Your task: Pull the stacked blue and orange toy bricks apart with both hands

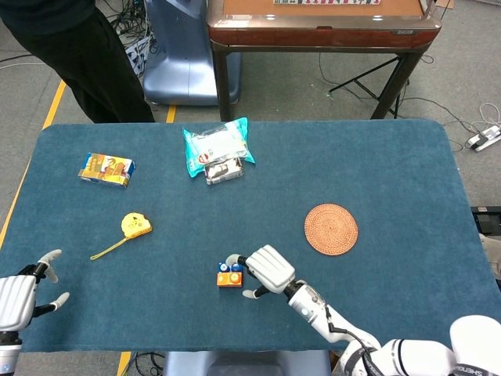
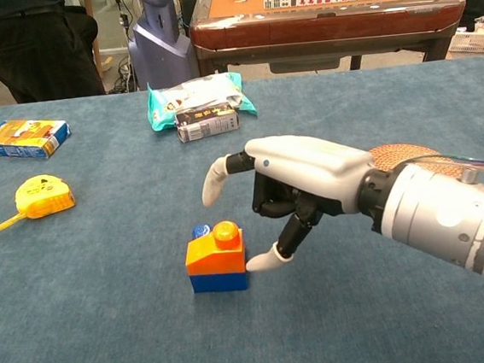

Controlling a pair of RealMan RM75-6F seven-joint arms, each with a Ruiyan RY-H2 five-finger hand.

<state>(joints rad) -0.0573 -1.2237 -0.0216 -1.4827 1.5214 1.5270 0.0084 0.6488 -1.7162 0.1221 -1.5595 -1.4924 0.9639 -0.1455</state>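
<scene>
The stacked bricks (image 2: pixel 216 259) stand on the blue table: an orange brick (image 1: pixel 230 274) with a round stud on top of a blue brick (image 2: pixel 218 281). My right hand (image 2: pixel 298 185) is open right beside the stack, on its right. One fingertip touches the stack's right side and another arches over its top. In the head view my right hand (image 1: pixel 268 269) partly hides the stack's right edge. My left hand (image 1: pixel 19 295) hovers open at the table's front left corner, far from the bricks, and does not show in the chest view.
A yellow tape measure (image 1: pixel 136 225) lies left of the bricks. At the back are a small snack box (image 1: pixel 106 169) and a teal packet (image 1: pixel 217 146) over a small carton. A round woven coaster (image 1: pixel 331 229) lies to the right. A person stands behind the table.
</scene>
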